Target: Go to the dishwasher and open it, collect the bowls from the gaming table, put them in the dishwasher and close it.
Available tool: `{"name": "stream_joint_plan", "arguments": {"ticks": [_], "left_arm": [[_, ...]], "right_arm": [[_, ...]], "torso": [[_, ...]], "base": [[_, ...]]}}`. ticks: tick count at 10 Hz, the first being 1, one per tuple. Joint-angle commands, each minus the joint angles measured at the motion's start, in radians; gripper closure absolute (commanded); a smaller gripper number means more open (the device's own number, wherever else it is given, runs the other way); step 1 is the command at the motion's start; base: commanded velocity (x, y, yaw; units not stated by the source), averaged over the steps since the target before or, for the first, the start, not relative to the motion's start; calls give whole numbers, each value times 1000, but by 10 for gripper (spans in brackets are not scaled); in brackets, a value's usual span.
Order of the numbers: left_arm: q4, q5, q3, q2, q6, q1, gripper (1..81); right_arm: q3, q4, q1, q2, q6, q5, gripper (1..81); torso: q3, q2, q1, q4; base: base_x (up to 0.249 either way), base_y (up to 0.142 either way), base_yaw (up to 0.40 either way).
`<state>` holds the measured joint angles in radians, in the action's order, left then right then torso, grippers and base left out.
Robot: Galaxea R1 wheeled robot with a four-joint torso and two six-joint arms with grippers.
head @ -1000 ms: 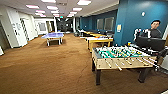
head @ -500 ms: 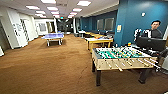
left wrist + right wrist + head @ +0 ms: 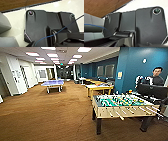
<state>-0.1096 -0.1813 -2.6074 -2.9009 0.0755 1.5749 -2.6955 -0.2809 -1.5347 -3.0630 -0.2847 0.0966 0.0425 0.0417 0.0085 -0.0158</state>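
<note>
Brown carpet (image 3: 50, 119) stretches through a long open office hall with teal walls and ceiling light panels, the setting as the robot drives with both arms tucked in. Whether either claw is apart or together cannot be told: the wrist views give the robot's own dark plates, a thin blue cable (image 3: 52, 36) and a strip of carpet. Nearest ahead, to the right, stands a pale wooden table-football table with a green field and rods (image 3: 123, 105), a person (image 3: 157, 75) seated beyond it behind dark monitors. Farther back is the long narrow gaming table with a white top and yellow edge band (image 3: 100, 87); small things lie on it, too blurred to tell as bowls. A blue table-tennis table (image 3: 53, 83) sits well apart, up the hall on the left. No dishwasher can be made out from here. By the look of it, this is a travelling stage, with nothing carried; the next move calls for steering clear of the table-football table's corner.
</note>
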Motion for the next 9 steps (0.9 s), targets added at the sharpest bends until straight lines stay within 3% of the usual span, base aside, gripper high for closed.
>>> {"name": "stream_joint_plan", "arguments": {"ticks": [1, 6, 9], "left_arm": [[-1, 45, 0, 14, -2, -40, 10], [-1, 45, 0, 14, 0, -40, 10], [1, 45, 0, 14, 0, -40, 10]], "right_arm": [[8, -1, 52, -7, 2, -43, 10], [10, -3, 52, -7, 2, -43, 10], [10, -3, 50, -9, 2, -41, 10]], "torso": [[0, 0, 0, 0], [0, 0, 0, 0], [0, 0, 0, 0]], "base": [[103, 0, 0], [103, 0, 0], [97, 72, 0]]}}
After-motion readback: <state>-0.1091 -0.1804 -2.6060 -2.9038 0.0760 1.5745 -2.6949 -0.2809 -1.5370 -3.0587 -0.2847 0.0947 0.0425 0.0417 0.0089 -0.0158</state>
